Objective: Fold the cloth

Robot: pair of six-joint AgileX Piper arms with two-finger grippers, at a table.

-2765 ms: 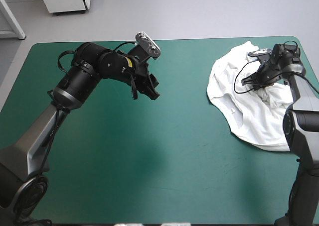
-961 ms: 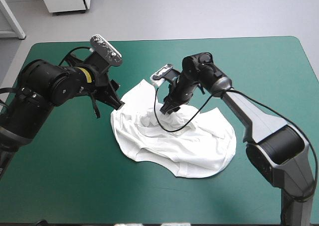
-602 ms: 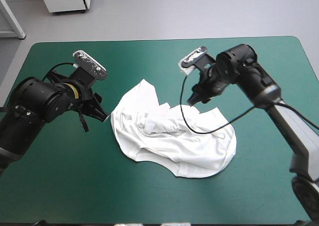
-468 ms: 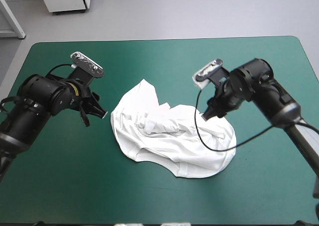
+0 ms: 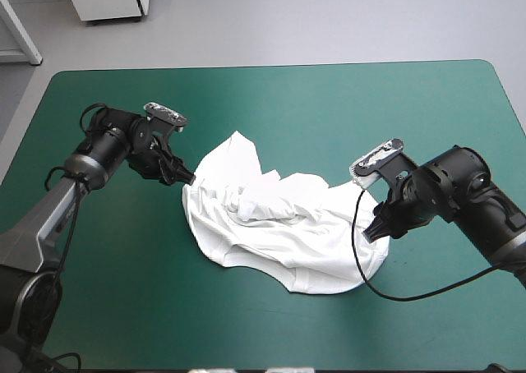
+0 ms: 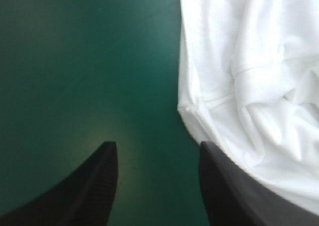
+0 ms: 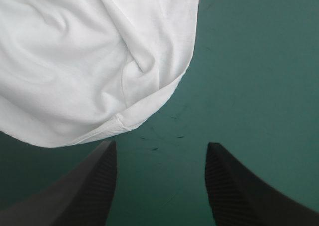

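Right, T-shirt mid-bench, white, lying loose on teal-green cover of bench. Not lifted, not folded. Roughly a rounded patch, with a rumpled ridge of folds across its far half and smoother cloth toward the near side. One pointed lobe sticking out toward the far-left side, wide curved edge toward the near-right side.

Left pincer raised above the cover at T-shirt's left edge, arm reaching in from bench's left side. In left wrist view, left pincer part open, black fingers well apart, nothing held. Only bare cover in the gap. T-shirt edge with a small hem corner just ahead of one finger, cloth running on past that finger's outer side. Cannot tell whether that finger is touching cloth.

Right pincer at T-shirt's right edge, well above the cover. In right wrist view, right pincer also part open, gripping nothing, gap over bare cover. Curved T-shirt edge just ahead, hem corner in front of one fingertip, apart from it. Faint dark scuffs on cover between the fingertips.

Pincers on opposite sides of T-shirt, cloth between them.
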